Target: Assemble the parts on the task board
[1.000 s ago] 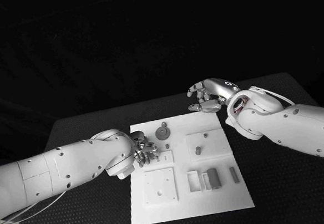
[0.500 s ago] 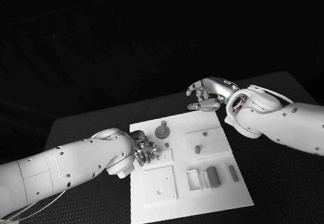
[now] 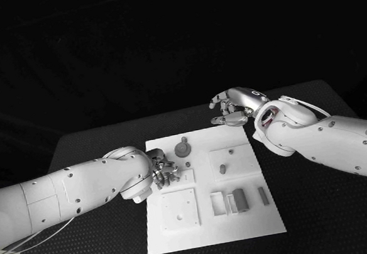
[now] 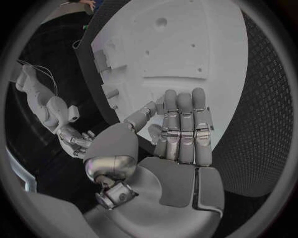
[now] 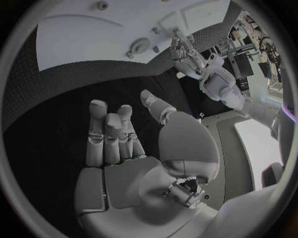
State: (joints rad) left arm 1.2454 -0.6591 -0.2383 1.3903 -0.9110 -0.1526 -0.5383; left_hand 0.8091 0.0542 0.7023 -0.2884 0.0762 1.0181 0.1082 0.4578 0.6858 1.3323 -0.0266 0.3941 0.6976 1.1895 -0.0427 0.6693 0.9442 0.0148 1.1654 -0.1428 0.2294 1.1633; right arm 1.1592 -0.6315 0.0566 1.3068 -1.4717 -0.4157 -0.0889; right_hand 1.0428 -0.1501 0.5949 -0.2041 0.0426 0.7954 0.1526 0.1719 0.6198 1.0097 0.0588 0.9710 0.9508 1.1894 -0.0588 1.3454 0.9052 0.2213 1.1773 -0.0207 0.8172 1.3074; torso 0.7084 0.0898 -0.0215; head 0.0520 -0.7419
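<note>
The white task board (image 3: 217, 227) lies in the middle of the black table. Grey parts sit on it: a round piece with a stem (image 3: 184, 148) at the far end, a small peg (image 3: 223, 168) in the middle, a block (image 3: 240, 199) and a thin bar (image 3: 264, 195) nearer me. My left hand (image 3: 164, 170) is at the board's left edge; in the left wrist view its fingers (image 4: 181, 130) lie straight and together over the board (image 4: 186, 49), holding a small grey part between thumb and fingers. My right hand (image 3: 234, 109) hovers beyond the board's far right corner, over bare table, its fingers (image 5: 109, 131) loosely bent and empty.
Square raised plates (image 3: 181, 210) and a slotted holder (image 3: 220, 203) stand on the board's near half. My right forearm (image 3: 332, 142) hangs over the table right of the board, and my left forearm (image 3: 64, 196) crosses the table's left side.
My right hand has stayed still near the board's far corner. The left hand has stayed where it was.
</note>
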